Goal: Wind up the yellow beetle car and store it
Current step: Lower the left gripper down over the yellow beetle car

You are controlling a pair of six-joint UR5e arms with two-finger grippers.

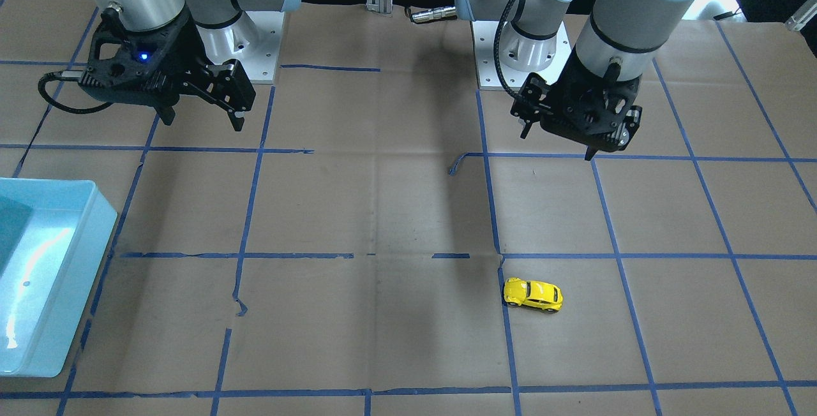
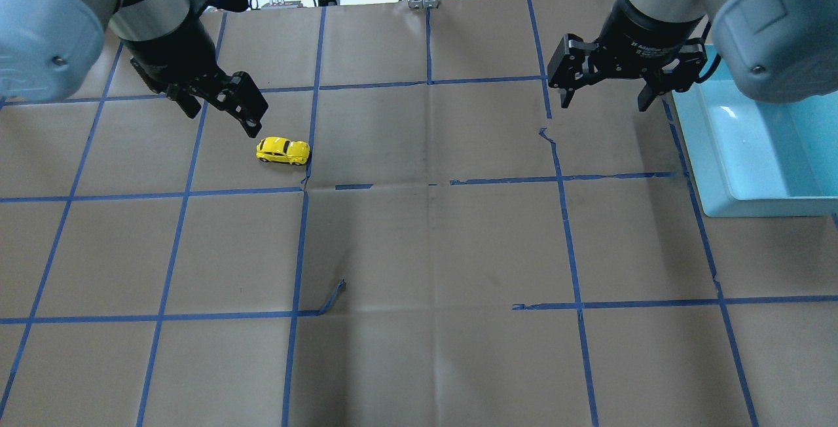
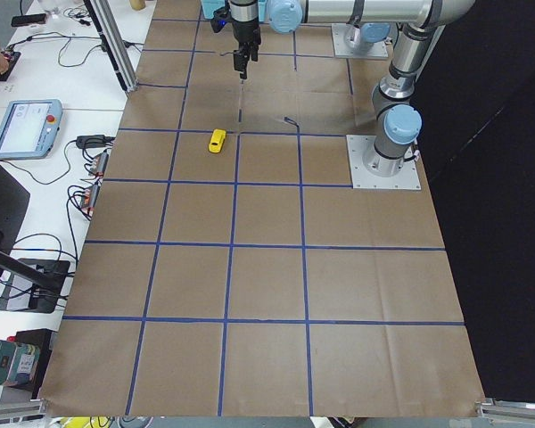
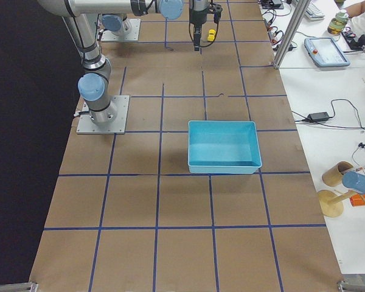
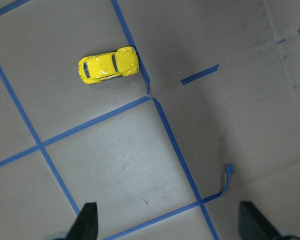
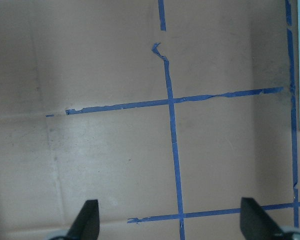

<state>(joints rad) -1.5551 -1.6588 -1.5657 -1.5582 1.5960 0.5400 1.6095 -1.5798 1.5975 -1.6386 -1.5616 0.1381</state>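
A table covered in brown paper [image 2: 425,250] is marked into squares by lines of blue tape. The yellow beetle car [image 2: 283,150] sits upright on its wheels on the robot's left half of the table, alone and touched by nothing. In the left wrist view, one rounded end of the car [image 5: 109,65] lies right against a tape line, close to a spot where two lines cross. The left gripper [image 2: 221,116] hangs in the air near the car with its two black fingers spread wide and nothing between them. In the front-facing view this gripper [image 1: 557,145] appears to be raised well above the paper, though its exact height is hard to judge. The car [image 1: 533,295] shows lower in that view, with bare paper between it and the gripper. The right gripper [image 2: 604,105] hovers over the robot's right half of the table, well apart from the car. Its fingers are also spread and hold nothing, and its wrist view shows paper and tape lines under it and the edge of a light-blue bin at the right. A shallow light-blue bin [image 2: 720,171] rests on the table at the robot's far right, just beside the right gripper. A loose curl of blue tape [image 2: 330,297] lifts off the paper nearer the robot.
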